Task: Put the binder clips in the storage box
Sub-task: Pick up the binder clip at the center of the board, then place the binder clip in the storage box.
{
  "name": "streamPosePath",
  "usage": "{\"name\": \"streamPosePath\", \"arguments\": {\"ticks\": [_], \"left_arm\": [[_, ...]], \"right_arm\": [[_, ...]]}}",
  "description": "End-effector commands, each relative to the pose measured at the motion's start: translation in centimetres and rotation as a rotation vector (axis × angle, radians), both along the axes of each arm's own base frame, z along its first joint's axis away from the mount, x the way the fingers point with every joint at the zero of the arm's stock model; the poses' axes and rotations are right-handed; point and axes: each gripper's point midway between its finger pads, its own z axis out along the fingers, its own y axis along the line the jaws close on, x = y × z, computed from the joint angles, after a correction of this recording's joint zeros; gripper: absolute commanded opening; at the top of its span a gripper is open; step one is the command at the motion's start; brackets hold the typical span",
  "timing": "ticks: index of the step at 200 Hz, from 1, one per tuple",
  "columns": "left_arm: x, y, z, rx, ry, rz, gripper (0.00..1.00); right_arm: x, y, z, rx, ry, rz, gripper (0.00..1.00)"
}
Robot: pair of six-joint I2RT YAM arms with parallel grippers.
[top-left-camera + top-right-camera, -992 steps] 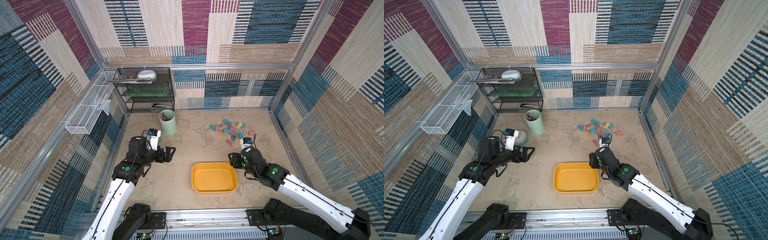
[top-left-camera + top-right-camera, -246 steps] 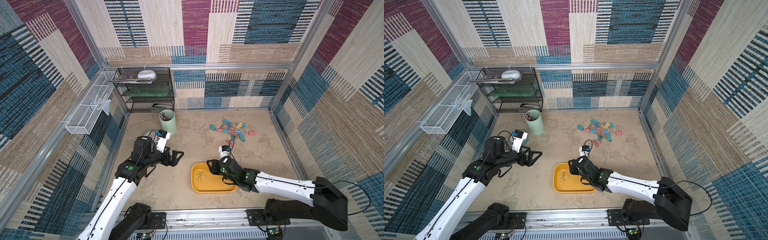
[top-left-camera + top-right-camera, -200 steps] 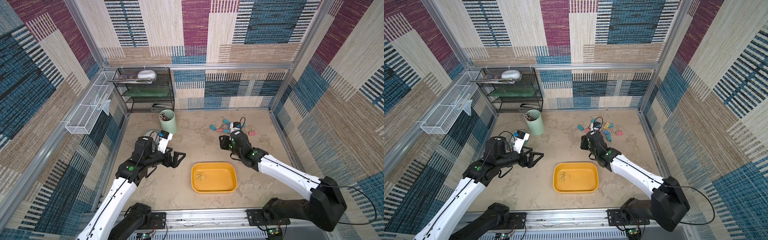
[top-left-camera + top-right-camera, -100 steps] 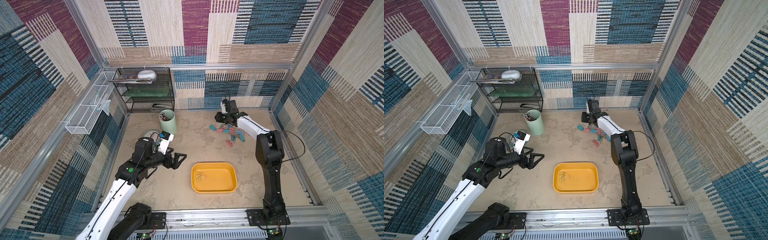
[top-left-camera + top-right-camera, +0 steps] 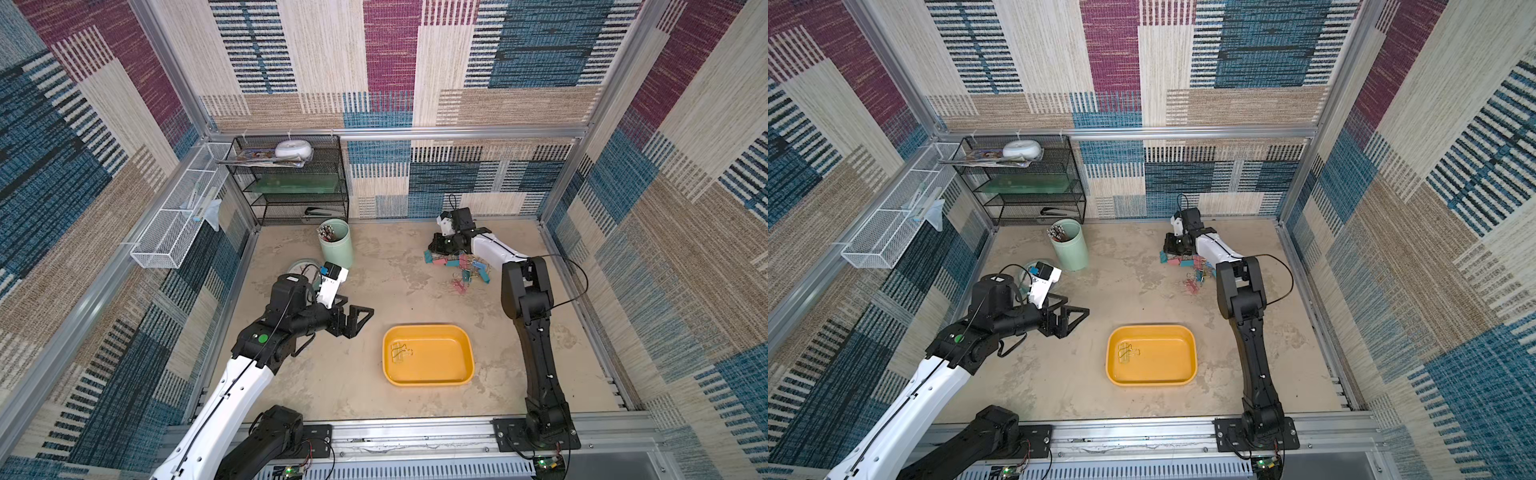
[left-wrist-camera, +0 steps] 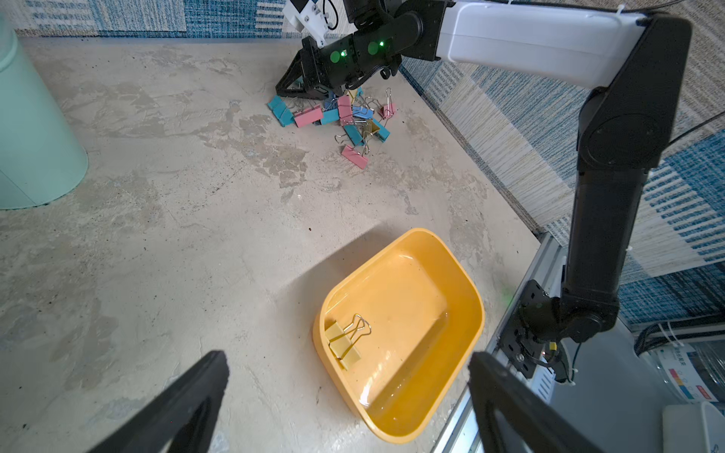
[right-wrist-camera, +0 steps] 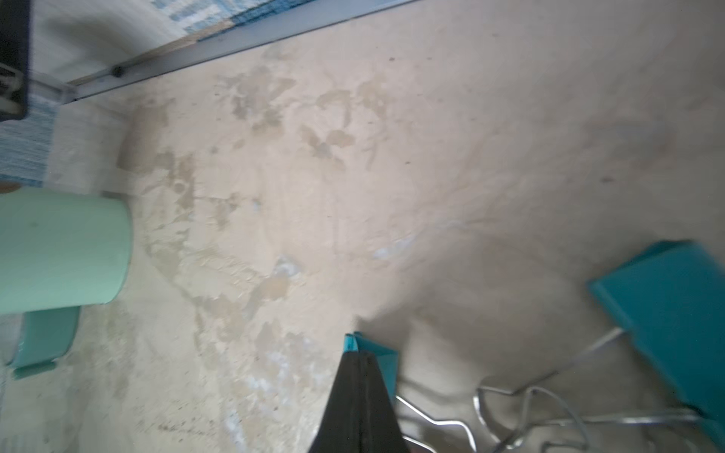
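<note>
The binder clips lie in a loose pile toward the far right corner of the tabletop. My right gripper is down at the end of the pile nearer the left edge. Its jaws are pressed together and their tips touch a teal clip; I cannot tell whether they pinch it. The storage box sits by the near edge, right of centre, with one yellow binder clip lying inside toward its left wall. My left gripper hangs just beside the box on its left, jaws wide apart and holding nothing.
</note>
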Motion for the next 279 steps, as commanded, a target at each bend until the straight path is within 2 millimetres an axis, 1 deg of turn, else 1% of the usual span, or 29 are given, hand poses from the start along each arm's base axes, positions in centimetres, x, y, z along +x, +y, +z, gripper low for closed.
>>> {"name": "streamPosePath", "arguments": {"ticks": [1,11,23,36,43,62,64,77,79,90,97,105,106,109,113,119,120,136,138,142,150,154,173,189,208,227,242,262,279], "left_arm": [[0.2,-0.1,0.5,-0.012,-0.017,-0.004,1.00],[0.2,-0.1,0.4,-0.011,-0.016,-0.004,1.00],[0.2,-0.1,0.4,-0.010,-0.017,-0.002,1.00],[0.2,-0.1,0.4,-0.009,-0.018,-0.002,0.99],[0.2,-0.1,0.4,-0.009,-0.016,0.000,0.99],[0.3,-0.1,0.4,-0.007,-0.018,0.001,0.99],[0.3,-0.1,0.4,-0.007,-0.018,0.001,0.99],[0.2,-0.1,0.4,-0.008,-0.018,-0.003,1.00],[0.2,-0.1,0.4,-0.008,-0.019,-0.003,0.99],[0.1,-0.2,0.4,-0.011,-0.018,-0.011,1.00],[0.0,-0.3,0.5,-0.013,-0.019,-0.017,1.00],[0.0,-0.4,0.5,-0.014,-0.021,-0.022,1.00],[0.0,-0.4,0.5,-0.014,-0.022,-0.022,1.00],[0.0,-0.4,0.5,-0.014,-0.023,-0.023,1.00],[0.0,-0.4,0.5,-0.013,-0.023,-0.023,1.00],[0.0,-0.4,0.6,-0.013,-0.031,-0.025,1.00],[0.0,-0.4,0.7,-0.014,-0.035,-0.024,1.00],[-0.6,-0.9,1.2,-0.041,-0.058,-0.070,1.00],[-0.7,-1.0,1.2,-0.044,-0.062,-0.079,1.00],[-1.0,-1.2,1.4,-0.052,-0.072,-0.098,0.99],[-1.5,-1.6,2.0,-0.074,-0.105,-0.140,1.00],[-1.8,-1.8,2.3,-0.087,-0.126,-0.157,1.00],[-2.6,-2.1,2.7,-0.121,-0.196,-0.201,1.00],[-2.9,-2.0,2.8,-0.111,-0.233,-0.209,1.00],[-2.9,-1.9,2.9,-0.101,-0.250,-0.210,0.99],[-3.0,-1.8,2.9,-0.095,-0.264,-0.209,0.99],[-2.9,-1.7,2.9,-0.090,-0.267,-0.201,1.00],[-2.8,-1.6,2.8,-0.086,-0.266,-0.194,1.00],[-2.8,-1.5,2.8,-0.084,-0.268,-0.188,0.99]], "right_arm": [[-0.2,0.4,1.2,0.025,-0.017,0.009,0.00],[-0.3,0.4,2.0,0.030,-0.025,0.010,0.00],[-0.6,0.3,3.6,0.044,-0.052,0.005,0.00],[-1.1,0.1,5.7,0.061,-0.085,-0.005,0.00],[-1.5,0.0,7.1,0.073,-0.106,-0.010,0.00],[-3.4,-0.2,10.3,0.121,-0.142,-0.027,0.00],[-3.5,-0.2,10.9,0.130,-0.152,-0.027,0.00],[-5.6,-0.4,12.9,0.168,-0.176,-0.035,0.00],[-5.9,-0.4,12.9,0.171,-0.174,-0.037,0.00],[-8.1,-0.7,14.3,0.202,-0.188,-0.048,0.00],[-9.7,-0.8,15.3,0.222,-0.200,-0.052,0.00],[-11.8,-1.0,15.8,0.247,-0.203,-0.065,0.00],[-12.0,-1.0,16.1,0.252,-0.208,-0.066,0.00],[-12.9,-1.1,16.1,0.260,-0.206,-0.070,0.00],[-13.9,-1.2,16.6,0.274,-0.217,-0.072,0.00],[-15.7,-1.2,16.6,0.287,-0.213,-0.077,0.00],[-15.9,-1.2,16.9,0.291,-0.217,-0.078,0.00],[-20.6,-1.0,16.9,0.316,-0.212,-0.087,0.00],[-21.1,-0.9,16.6,0.316,-0.203,-0.088,0.00],[-22.2,-0.9,17.0,0.323,-0.212,-0.086,0.00],[-24.3,-0.8,16.2,0.321,-0.189,-0.092,0.00],[-25.5,-0.8,16.5,0.330,-0.194,-0.089,0.00],[-30.1,-0.2,15.1,0.369,-0.138,-0.100,0.00],[-33.1,0.4,13.4,0.403,-0.085,-0.099,0.00],[-36.1,2.0,11.5,0.414,-0.016,-0.057,0.00],[-38.0,3.5,9.3,0.381,0.046,-0.024,0.00],[-38.8,5.2,8.2,0.373,0.076,0.010,0.00],[-39.2,7.3,6.8,0.352,0.097,0.030,0.00],[-38.8,8.4,5.5,0.336,0.115,0.015,0.00]]}}
